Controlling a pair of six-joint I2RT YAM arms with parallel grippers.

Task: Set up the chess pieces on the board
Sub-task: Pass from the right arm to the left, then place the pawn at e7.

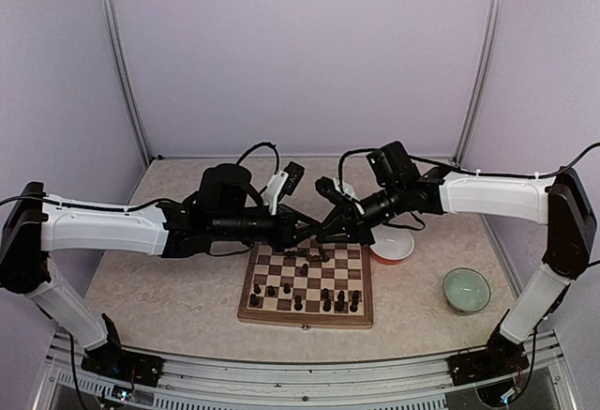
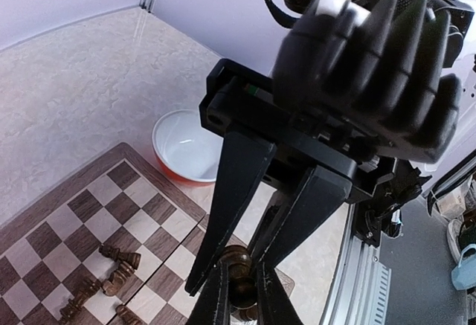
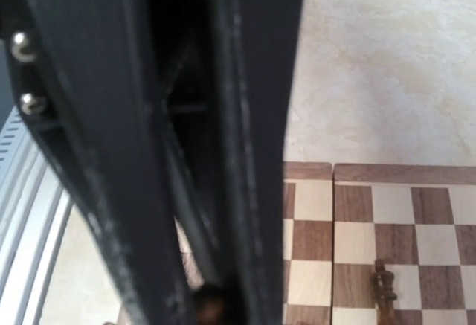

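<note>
Reaching inward from both sides and meeting tip to tip just above the far edge of the board (image 1: 246,312). Clamped narrow with the left claw (image 2: 239,299) on one brown piece (image 2: 236,259), held upright. Pinched on the head of that same piece by the right claw (image 1: 325,232), with both long black fingers (image 2: 239,180) slanting down onto it from above. Seen from the right wrist only as a brown blur low between the closed fingers. Lifted clear of the board.

Lying flat on the marbled surface (image 1: 169,288), midway between the two arm bases. Scattered over the near rows: roughly eleven dark pieces (image 1: 325,296), upright and apart from one another. Tipped over by the far rows, just under the claws: a few fallen pieces (image 2: 111,277) in a loose cluster. Caught in the right wrist view, on the squares beside the fingers: one more.

Just beside the board's far right corner: a red bowl (image 1: 392,244), white inside. Well off to the right, apart from the board: a green bowl (image 1: 466,290).
</note>
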